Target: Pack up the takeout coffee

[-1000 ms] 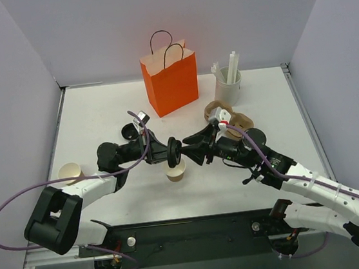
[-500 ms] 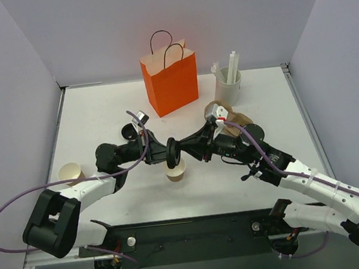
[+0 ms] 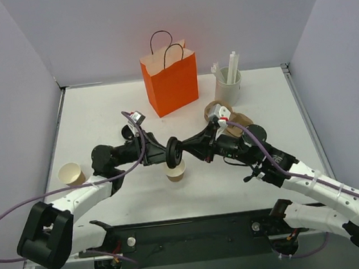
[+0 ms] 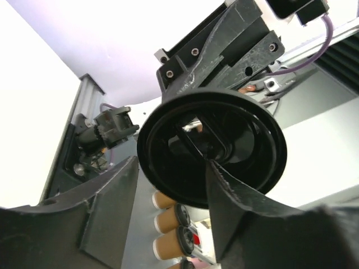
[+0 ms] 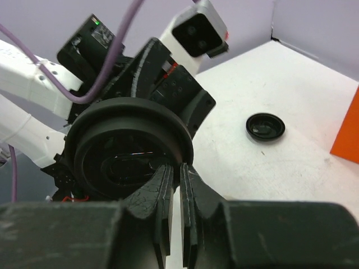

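Now the coffee sits in two pieces at mid-table: the tan paper cup stands open-topped on the table, on the near side of the orange bag. The black lid hangs on edge well above the cup, between the two grippers. The right gripper is clenched on the lid's far rim, its fingers almost meeting, while the left gripper is released, its fingers spread apart either side of the lid's face, and whether they touch it I cannot tell.
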`<state>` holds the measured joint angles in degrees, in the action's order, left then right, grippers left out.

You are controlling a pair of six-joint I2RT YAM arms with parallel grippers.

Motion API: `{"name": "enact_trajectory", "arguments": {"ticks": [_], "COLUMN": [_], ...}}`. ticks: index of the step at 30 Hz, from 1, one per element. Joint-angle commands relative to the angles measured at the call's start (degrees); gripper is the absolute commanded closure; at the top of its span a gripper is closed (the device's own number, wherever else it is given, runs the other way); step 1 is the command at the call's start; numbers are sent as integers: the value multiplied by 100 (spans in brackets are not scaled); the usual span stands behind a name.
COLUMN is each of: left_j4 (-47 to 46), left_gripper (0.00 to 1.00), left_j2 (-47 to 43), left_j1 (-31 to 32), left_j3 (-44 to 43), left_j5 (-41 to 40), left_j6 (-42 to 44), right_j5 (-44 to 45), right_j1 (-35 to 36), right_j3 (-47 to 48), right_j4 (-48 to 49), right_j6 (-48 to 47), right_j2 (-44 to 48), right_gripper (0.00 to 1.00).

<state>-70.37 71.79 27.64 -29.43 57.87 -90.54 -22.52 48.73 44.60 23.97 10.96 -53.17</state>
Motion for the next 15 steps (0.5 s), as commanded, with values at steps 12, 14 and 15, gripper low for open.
{"name": "enact_trajectory", "arguments": {"ticks": [12,14,15], "left_j4": [8572,9065,9241], "left_gripper": [3,3,3], "left_j2": [-1483,-1676,-1712], "left_j1": [-1136,-1672,-1831], "left_j3": [-1890,-2022,-2084], "left_j5": [-3069,-3446,-3571], "left_j6": [5247,5520,5617], "right_j5": [1346,1713,1847], "right_j1": [-4,22,40], "right_j3": [1341,1367,1402], "right_j4": [-3739,-3986,-4240], "right_j6": [1004,1205,1311], "right_j2": [70,-105,-184], "right_gripper": [100,100,100]}}
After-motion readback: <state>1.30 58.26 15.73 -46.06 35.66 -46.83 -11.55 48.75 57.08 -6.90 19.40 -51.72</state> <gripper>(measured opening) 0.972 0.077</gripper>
